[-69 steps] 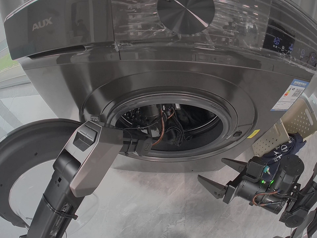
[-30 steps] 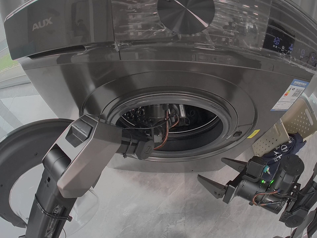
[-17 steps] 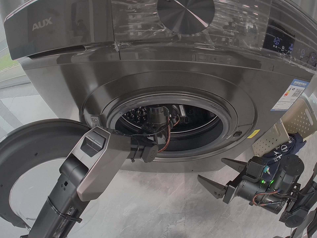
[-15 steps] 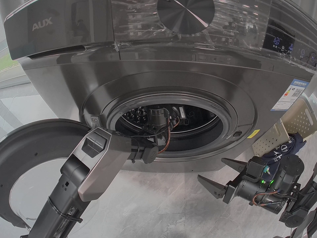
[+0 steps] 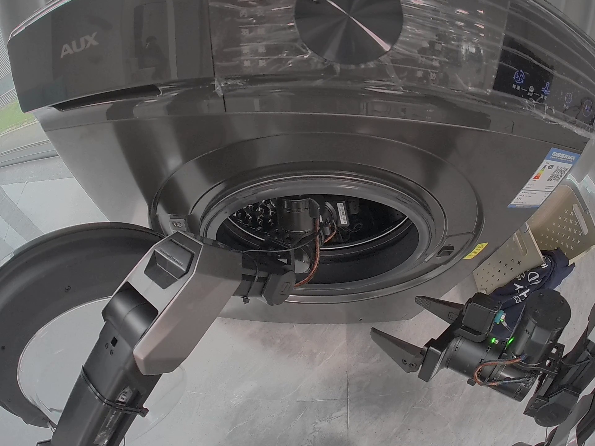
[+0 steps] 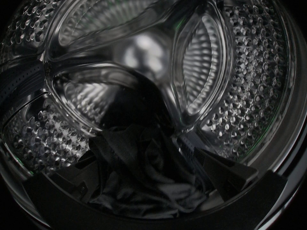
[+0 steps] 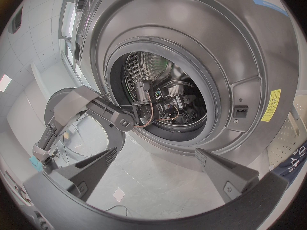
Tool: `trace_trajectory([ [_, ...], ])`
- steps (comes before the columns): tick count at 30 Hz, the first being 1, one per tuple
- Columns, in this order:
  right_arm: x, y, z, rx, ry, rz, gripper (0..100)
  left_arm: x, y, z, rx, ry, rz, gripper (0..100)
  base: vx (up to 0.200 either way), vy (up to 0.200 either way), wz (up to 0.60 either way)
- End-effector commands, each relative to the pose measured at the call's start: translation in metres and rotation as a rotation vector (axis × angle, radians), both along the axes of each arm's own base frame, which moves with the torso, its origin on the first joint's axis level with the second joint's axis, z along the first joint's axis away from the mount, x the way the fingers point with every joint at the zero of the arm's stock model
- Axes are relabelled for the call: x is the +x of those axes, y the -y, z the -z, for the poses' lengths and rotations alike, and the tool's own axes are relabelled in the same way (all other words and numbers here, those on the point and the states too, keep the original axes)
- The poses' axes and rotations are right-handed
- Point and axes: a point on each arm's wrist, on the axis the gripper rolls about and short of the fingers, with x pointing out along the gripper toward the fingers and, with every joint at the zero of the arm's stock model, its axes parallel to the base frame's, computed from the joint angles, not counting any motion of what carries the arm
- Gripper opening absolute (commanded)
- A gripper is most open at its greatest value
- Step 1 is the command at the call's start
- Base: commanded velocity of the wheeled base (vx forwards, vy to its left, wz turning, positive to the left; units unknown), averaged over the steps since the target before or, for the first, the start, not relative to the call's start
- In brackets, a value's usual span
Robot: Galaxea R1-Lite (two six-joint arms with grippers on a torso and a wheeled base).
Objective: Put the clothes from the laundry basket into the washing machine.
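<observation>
1. Load status. A dark garment (image 6: 137,176) lies crumpled on the floor of the perforated drum (image 6: 255,64), inside the washing machine (image 5: 347,150). A navy garment (image 5: 534,280) hangs over the rim of the laundry basket (image 5: 558,224), just right of the machine, so I judge the task unfinished.

2. Left gripper (image 6: 144,155). It sits inside the drum, above the dark garment. Its jaws are spread wide and grip nothing. I cannot tell whether a finger touches the cloth.

3. Withdrawal. I judge the step in hand to be backing the left arm out. I would draw it straight back along the drum axis and keep the jaws spread so no fold snags and trails out. The wrist cable must clear the door seal (image 5: 427,218), and the elbow must clear the open door (image 5: 43,292), which is swung down to the left.

4. Right gripper (image 5: 394,314). It hangs above the floor in front of the machine, released and empty, near the basket. I would hold it there until the opening is free.
</observation>
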Motion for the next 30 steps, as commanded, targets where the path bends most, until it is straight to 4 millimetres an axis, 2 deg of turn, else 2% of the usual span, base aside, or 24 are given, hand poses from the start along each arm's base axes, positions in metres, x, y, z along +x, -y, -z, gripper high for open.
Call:
trace_trajectory([
  [1, 0.0, 0.0, 0.001, -0.001, -0.001, 0.001, 100, -0.026, -0.011, -0.031, 0.043, -0.056, 0.015, 100, 0.0, 0.0, 0.0],
  [3, 0.0, 0.0, 0.0, -0.001, 0.001, 0.001, 100, -0.032, -0.013, -0.034, 0.055, -0.072, 0.019, 100, 0.0, 0.0, 0.0],
  [8, 0.0, 0.0, 0.0, 0.0, 0.0, -0.001, 100, -0.038, -0.018, -0.023, 0.098, -0.128, 0.02, 100, 0.0, 0.0, 0.0],
  [15, 0.0, 0.0, 0.001, -0.002, -0.003, 0.001, 100, -0.063, -0.024, -0.034, 0.132, -0.164, 0.049, 100, 0.0, 0.0, 0.0],
  [19, -0.001, 0.001, 0.001, -0.005, -0.006, -0.001, 100, -0.099, -0.022, -0.018, 0.187, -0.222, 0.099, 100, 0.0, 0.0, 0.0],
  [20, -0.001, 0.001, 0.001, -0.005, -0.006, -0.001, 100, -0.099, -0.022, -0.018, 0.187, -0.222, 0.099, 100, 0.0, 0.0, 0.0],
  [21, -0.002, 0.002, 0.002, -0.009, -0.011, -0.002, 100, -0.118, -0.019, -0.006, 0.208, -0.239, 0.133, 100, 0.0, 0.0, 0.0],
  [22, -0.003, 0.002, 0.002, -0.009, -0.011, -0.002, 100, -0.121, -0.019, -0.003, 0.211, -0.241, 0.137, 100, 0.0, 0.0, 0.0],
  [23, -0.004, 0.004, 0.002, -0.01, -0.01, -0.002, 100, -0.133, -0.016, 0.005, 0.21, -0.234, 0.159, 100, 0.0, 0.0, 0.0],
  [30, -0.015, 0.013, -0.005, 0.002, 0.01, -0.006, 100, -0.168, -0.02, 0.026, 0.234, -0.162, 0.24, 100, 0.0, 0.0, 0.0],
])
